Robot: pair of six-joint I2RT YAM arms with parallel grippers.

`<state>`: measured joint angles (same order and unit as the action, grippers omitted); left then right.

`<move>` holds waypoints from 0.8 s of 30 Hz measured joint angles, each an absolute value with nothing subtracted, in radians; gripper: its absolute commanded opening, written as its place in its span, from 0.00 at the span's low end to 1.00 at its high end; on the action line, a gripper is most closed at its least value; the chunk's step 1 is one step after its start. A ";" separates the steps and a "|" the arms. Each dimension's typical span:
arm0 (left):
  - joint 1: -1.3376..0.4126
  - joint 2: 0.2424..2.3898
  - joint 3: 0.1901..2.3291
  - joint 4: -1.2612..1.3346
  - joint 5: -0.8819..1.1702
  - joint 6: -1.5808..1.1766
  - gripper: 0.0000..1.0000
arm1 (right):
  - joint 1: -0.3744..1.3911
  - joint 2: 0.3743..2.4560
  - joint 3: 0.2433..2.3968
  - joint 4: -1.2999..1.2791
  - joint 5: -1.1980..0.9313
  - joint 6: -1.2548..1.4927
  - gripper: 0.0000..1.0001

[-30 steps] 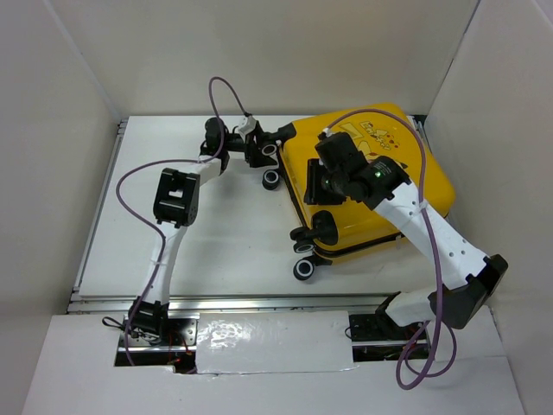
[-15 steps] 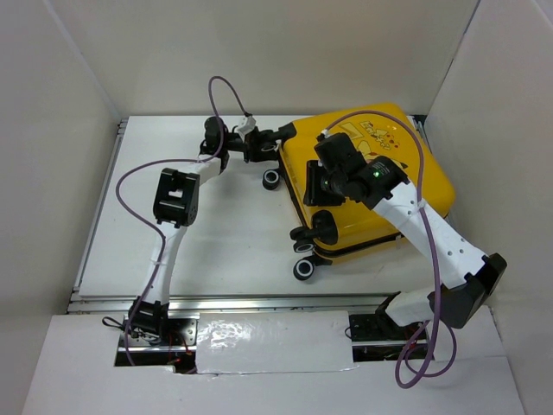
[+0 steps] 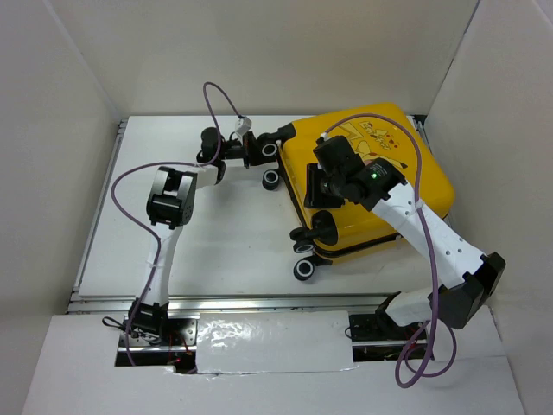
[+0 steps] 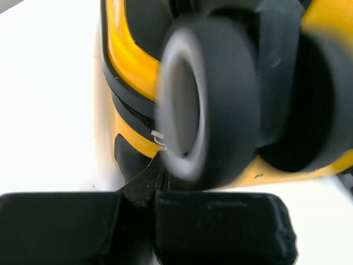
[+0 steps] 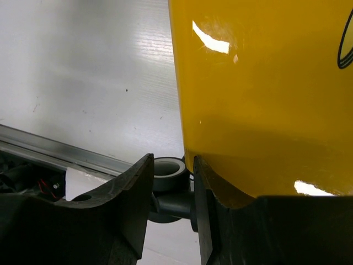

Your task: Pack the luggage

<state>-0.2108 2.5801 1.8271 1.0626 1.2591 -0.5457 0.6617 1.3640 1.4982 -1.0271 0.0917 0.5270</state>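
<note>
Lying flat on the white surface (image 3: 216, 225), the luggage (image 3: 428, 177) occupies the far right part of the work area. Its lid is closed and faces up, and the cartoon print (image 3: 380, 138) is visible on top. Its black wheels point toward the left side. One pair of wheels (image 3: 270, 164) sits at the far left corner and one pair (image 3: 303, 258) at the near left corner.

The left arm extends across the surface to the far left corner of the case. The left gripper (image 3: 285, 132) sits at the shell edge just beside the far wheels. In the left wrist view, the fingers (image 4: 220, 221) are pressed fully together. A dark zipper pull tab (image 4: 142, 185) runs from the black zipper band of the shell into the seam between them, so the fingers appear to pinch this tab. A blurred wheel (image 4: 204, 99) fills the view directly above the fingers, with yellow shell (image 4: 129, 61) behind it.

The right arm reaches over the lid from the near right. The right gripper (image 3: 318, 192) hangs at the left edge of the case, between the two wheel pairs. In the right wrist view, the fingers (image 5: 127, 210) stand partly apart with nothing clamped between them. The yellow side of the shell (image 5: 265, 99) lies against the right-hand finger. A near wheel (image 5: 165, 175) shows through the gap.
</note>
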 measured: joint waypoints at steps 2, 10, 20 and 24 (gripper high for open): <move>-0.211 2.545 1.753 1.095 1.233 -0.595 0.00 | 0.662 1.364 1.490 -1.024 0.090 0.530 0.41; -0.207 2.456 1.563 1.186 1.205 -0.728 0.00 | 0.661 1.346 1.481 -1.010 0.107 0.543 0.44; -0.203 2.427 1.533 1.135 1.211 -0.763 0.00 | 0.795 1.137 1.408 -1.153 0.395 0.887 0.87; -0.202 2.427 1.551 1.097 1.224 -0.764 0.00 | 0.918 1.043 1.320 -1.197 0.402 1.118 0.87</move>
